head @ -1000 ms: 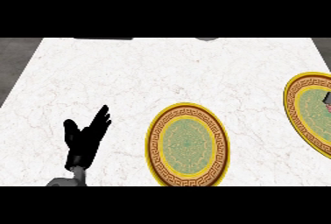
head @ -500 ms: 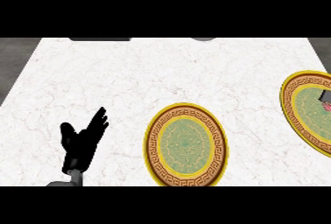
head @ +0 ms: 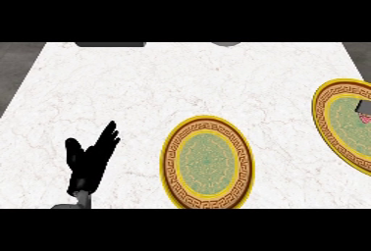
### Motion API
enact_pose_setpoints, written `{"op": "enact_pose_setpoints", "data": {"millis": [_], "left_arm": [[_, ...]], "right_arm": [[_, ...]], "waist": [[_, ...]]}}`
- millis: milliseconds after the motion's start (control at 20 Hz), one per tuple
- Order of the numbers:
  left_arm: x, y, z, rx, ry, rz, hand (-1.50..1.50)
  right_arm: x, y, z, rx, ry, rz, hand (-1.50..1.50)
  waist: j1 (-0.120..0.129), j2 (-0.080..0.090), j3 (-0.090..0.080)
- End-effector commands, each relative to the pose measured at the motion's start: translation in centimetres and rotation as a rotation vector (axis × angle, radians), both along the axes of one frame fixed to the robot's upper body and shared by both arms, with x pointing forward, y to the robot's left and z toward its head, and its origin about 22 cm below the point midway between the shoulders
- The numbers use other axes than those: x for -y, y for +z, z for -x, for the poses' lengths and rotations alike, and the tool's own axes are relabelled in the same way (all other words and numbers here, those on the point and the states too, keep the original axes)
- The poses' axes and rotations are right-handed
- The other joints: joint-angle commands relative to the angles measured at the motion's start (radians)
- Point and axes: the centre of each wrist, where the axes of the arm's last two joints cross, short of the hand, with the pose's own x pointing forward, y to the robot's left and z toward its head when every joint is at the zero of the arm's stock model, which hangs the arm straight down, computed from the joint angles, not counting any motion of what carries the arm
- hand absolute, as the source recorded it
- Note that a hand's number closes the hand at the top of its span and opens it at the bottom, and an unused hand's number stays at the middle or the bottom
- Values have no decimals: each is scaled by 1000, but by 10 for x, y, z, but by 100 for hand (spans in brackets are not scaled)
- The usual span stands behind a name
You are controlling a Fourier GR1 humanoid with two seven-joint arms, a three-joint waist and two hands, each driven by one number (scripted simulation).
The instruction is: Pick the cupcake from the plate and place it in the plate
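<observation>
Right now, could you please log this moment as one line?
left hand open, resting | right hand unseen | cupcake on right plate | centre plate bare

A single view looks from the robot's head, aimed steeply down at the bench (head: 181,88) and facing away from the robot. The bench runs on past the top of the view and its near part lies at the bottom. The left edge slants inward, with grey floor (head: 14,73) beyond it. One plate (head: 208,163) shows whole at lower centre, and a second plate (head: 340,127) is cut by the right border. The left hand (head: 91,164) comes in at the lower left.
</observation>
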Motion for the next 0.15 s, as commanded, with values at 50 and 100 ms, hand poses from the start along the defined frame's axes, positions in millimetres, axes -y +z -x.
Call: {"op": "enact_pose_setpoints", "data": {"millis": [50, 100], "left_arm": [[13, 8, 2, -10, -19, 22, 0], [-6, -9, 13, -4, 10, 5, 0]], "right_arm": [[-1, -11, 18, 98, 113, -60, -150], [7, 1, 19, 84, 100, -73, -150]], "waist": [[1, -3, 0], [4, -1, 0]]}}
